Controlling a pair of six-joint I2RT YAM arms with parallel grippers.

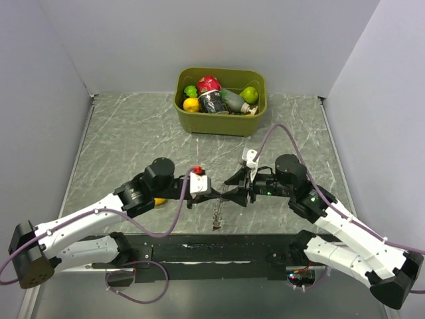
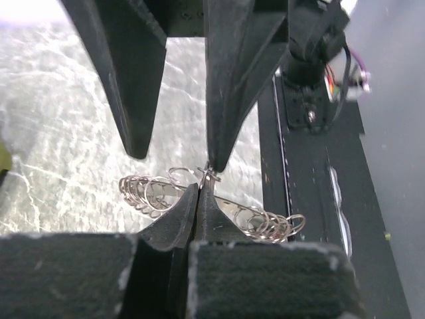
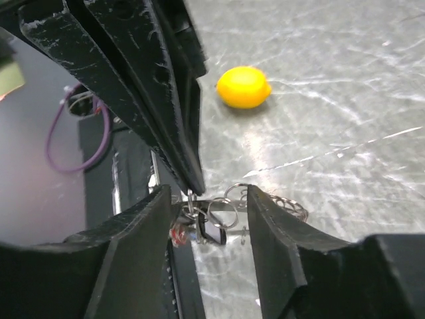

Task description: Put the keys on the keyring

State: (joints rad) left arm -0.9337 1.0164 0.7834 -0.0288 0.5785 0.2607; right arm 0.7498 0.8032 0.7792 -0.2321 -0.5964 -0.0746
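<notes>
Watching both arms meet nose to nose mid-desk [image 1: 133, 133], near the front edge. Left gripper [image 2: 198, 191] has its jaws pinched tight on one wire loop of the keyring [image 2: 269, 224], which presents the ring to the other arm. Reads as a fixture hold, with the left arm as the vise. Right gripper [image 3: 209, 193] sits directly opposite, jaws apart, straddling the ring and gripping nothing I can see. The keys [image 3: 202, 231] hang between its two fingers, just under the left arm's fingertip. Can't tell whether they're threaded on the ring or just tangled with it. From above, the bundle dangles below the two grippers. It looks clear of the desk surface, but I'm not certain.

Keyring: thin bright wire, rim made of many small overlapping coils, so it looks beaded or toothed. It runs out to both sides of the pinch point. Looks springy and slippery, and a single-loop pinch could let it swivel.

Keys: tiny, one red head and one black visible, blue not seen.

Lemon [image 3: 244, 86] lies on the desk by the left arm, not involved. Green bin [image 1: 219, 125] of odds sits at the far side.
</notes>
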